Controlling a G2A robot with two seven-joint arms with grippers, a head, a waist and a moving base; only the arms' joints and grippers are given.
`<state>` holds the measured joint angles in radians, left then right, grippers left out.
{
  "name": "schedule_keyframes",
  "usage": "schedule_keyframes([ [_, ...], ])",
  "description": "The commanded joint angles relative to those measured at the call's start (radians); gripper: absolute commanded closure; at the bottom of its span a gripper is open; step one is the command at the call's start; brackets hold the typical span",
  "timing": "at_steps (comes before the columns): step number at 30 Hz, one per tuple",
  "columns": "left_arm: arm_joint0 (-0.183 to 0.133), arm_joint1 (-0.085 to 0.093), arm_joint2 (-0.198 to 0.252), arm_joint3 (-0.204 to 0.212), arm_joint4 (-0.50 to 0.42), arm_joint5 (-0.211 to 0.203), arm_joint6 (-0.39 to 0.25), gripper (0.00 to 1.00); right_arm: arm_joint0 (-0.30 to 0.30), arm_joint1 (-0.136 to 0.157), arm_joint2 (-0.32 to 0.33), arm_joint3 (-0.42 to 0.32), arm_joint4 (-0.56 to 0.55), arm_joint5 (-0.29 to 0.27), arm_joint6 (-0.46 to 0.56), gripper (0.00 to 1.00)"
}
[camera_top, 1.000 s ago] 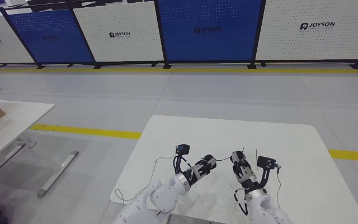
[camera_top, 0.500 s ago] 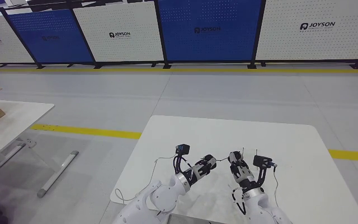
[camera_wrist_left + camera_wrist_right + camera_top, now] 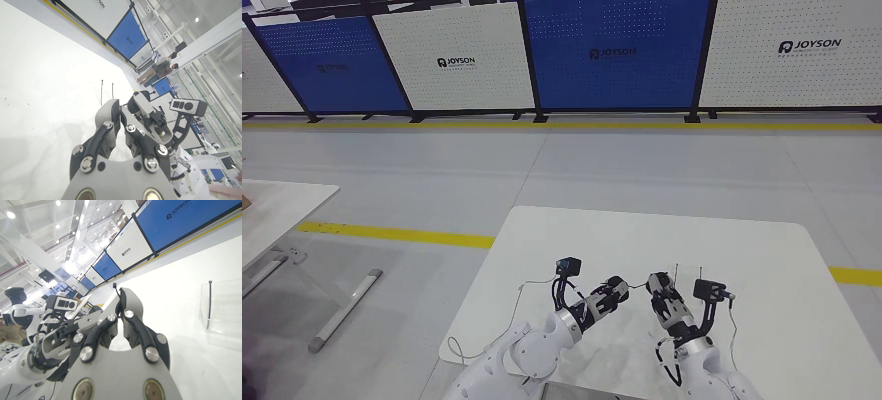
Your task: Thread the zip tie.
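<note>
Top view had the big white table point(image 3: 572, 240) taking up most of the near side, with both arms parked close together over its near edge, roughly in the middle. The left gripper point(image 3: 619, 289) and right gripper point(image 3: 654, 285) sat just beside each other, tips almost facing, with only a small gap between them.

The right wrist view showed a clear box point(image 3: 219, 315) sitting on the table, off to one side of the right gripper and apart from it. One thin black tie stood upright inside it, leaning on the wall.

The zip tie point(image 3: 115, 289) itself was up off the table. The right gripper's fingers were clamped down on the strip, with the little square head poking out just past the fingertips. In the left wrist view, the left gripper's fingers were pinched together too. A thin black strip came out at their tip and ran across to the other gripper, so it looked like it was pinching the other end of that tie.

Past the two grippers, the left wrist view also caught two spare ties point(image 3: 101, 92) standing side by side, heads up.
</note>
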<state>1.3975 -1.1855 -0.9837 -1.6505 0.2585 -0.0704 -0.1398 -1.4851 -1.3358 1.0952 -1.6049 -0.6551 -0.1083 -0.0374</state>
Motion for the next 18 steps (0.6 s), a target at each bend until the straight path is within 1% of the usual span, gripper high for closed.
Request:
schedule_keyframes([
  [1,0.000,0.000,0.000,0.000,0.000,0.000,0.000,1.00,0.006,-0.002,-0.001,0.009,0.009,-0.004,-0.001,1.00],
  [5,0.004,-0.002,0.000,-0.001,-0.021,-0.018,0.010,1.00,0.009,-0.004,0.001,0.018,0.021,-0.013,-0.013,1.00],
  [8,0.005,-0.003,-0.007,0.000,-0.066,-0.045,-0.010,1.00,0.004,-0.005,0.007,0.016,0.043,-0.033,-0.022,1.00],
  [10,0.006,-0.002,-0.013,0.001,-0.077,-0.056,-0.017,1.00,0.001,-0.005,0.012,0.016,0.052,-0.045,-0.026,1.00],
  [14,0.008,-0.001,-0.017,0.000,-0.076,-0.057,-0.023,1.00,-0.006,-0.005,0.022,0.013,0.068,-0.059,-0.042,1.00],
  [18,0.008,-0.003,-0.013,0.003,-0.068,-0.039,-0.006,1.00,-0.008,-0.004,0.026,0.011,0.062,-0.066,-0.025,1.00],
])
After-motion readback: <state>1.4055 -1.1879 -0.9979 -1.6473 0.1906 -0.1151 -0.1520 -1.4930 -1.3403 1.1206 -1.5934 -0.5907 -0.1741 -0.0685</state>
